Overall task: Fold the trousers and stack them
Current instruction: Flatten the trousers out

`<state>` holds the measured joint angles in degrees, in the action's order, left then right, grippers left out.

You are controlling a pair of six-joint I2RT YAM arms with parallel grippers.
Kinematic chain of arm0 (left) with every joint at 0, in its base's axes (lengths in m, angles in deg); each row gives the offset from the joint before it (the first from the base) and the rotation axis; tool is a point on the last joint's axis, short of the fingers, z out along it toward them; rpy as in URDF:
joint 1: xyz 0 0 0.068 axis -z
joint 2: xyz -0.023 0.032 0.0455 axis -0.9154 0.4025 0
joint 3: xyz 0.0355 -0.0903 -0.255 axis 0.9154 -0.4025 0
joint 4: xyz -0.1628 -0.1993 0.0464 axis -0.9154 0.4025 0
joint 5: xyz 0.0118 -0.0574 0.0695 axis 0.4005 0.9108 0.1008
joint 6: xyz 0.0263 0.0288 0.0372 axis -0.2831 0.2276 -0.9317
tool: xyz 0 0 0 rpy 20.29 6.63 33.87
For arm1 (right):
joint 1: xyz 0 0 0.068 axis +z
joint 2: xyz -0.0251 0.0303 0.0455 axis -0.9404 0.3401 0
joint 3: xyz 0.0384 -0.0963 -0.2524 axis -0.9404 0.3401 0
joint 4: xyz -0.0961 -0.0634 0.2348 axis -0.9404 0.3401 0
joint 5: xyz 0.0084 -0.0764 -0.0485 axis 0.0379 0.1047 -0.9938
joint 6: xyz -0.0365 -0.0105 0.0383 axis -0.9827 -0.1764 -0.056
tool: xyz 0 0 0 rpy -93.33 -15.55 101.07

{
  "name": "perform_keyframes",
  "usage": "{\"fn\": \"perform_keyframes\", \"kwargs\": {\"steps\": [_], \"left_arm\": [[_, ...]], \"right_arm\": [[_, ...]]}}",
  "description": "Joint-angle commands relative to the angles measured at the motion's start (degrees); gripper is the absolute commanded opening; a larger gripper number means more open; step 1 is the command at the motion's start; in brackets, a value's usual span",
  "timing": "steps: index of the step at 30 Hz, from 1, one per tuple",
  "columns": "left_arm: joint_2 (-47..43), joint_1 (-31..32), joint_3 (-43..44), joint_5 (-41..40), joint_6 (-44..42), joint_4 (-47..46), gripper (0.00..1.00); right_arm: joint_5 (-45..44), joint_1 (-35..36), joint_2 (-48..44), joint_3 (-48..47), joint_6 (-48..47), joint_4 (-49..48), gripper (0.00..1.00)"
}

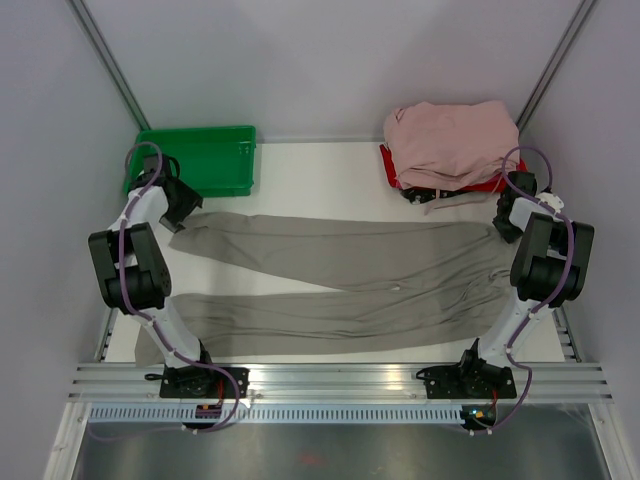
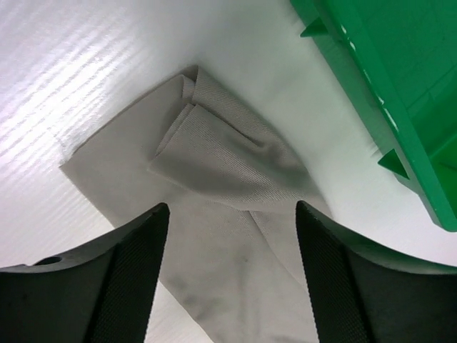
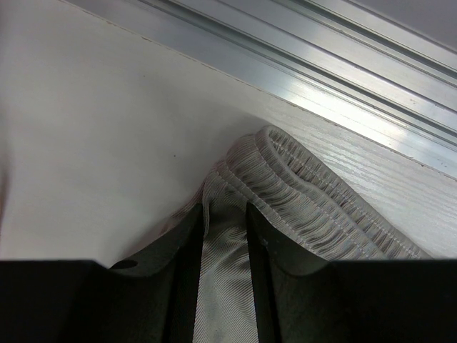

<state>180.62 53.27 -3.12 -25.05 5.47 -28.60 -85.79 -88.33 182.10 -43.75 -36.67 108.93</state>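
The taupe trousers (image 1: 340, 270) lie flat across the table, waist at the right and both legs reaching left. My left gripper (image 1: 185, 212) hovers over the far leg's cuff (image 2: 214, 157), whose corner is folded over. Its jaws (image 2: 230, 207) stand wide open with the cloth lying loose beneath them. At the right end my right gripper (image 1: 505, 222) is shut on the trousers. In the right wrist view a strip of fabric is pinched between the jaws (image 3: 223, 211), right beside the gathered elastic waistband (image 3: 314, 200).
A green bin (image 1: 205, 158) stands at the back left, its wall (image 2: 400, 93) close to the left gripper. A pile of pale pink garments (image 1: 450, 140) rests on something red (image 1: 482, 185) at the back right. An aluminium rail (image 3: 321, 43) runs along the table's right edge.
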Motion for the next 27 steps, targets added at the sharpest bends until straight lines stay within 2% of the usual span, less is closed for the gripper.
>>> {"fn": "perform_keyframes", "kwargs": {"steps": [1, 6, 15, 23, 27], "left_arm": [[-5.7, 0.1, 0.6, -4.9, 2.4, 0.7, 0.79], [-5.9, 0.2, -0.2, -3.6, 3.6, 1.8, 0.81], [-6.7, 0.2, -9.7, 3.1, 17.4, -5.6, 0.76], [-4.5, -0.1, -10.0, -0.3, 18.0, -11.6, 0.72], [-1.6, 0.0, -7.8, -0.4, 17.6, -13.0, 0.66]], "right_arm": [[-1.3, 0.3, -1.9, -1.6, 0.4, 0.5, 0.37], [-1.1, 0.4, -1.6, -1.9, 0.3, 0.1, 0.37], [-1.0, 0.4, -1.1, -2.2, 0.0, 0.1, 0.37], [-0.5, 0.5, -0.7, -1.6, 0.7, -0.5, 0.37], [-1.2, 0.5, -1.2, -1.6, 0.1, 0.0, 0.37]]}}
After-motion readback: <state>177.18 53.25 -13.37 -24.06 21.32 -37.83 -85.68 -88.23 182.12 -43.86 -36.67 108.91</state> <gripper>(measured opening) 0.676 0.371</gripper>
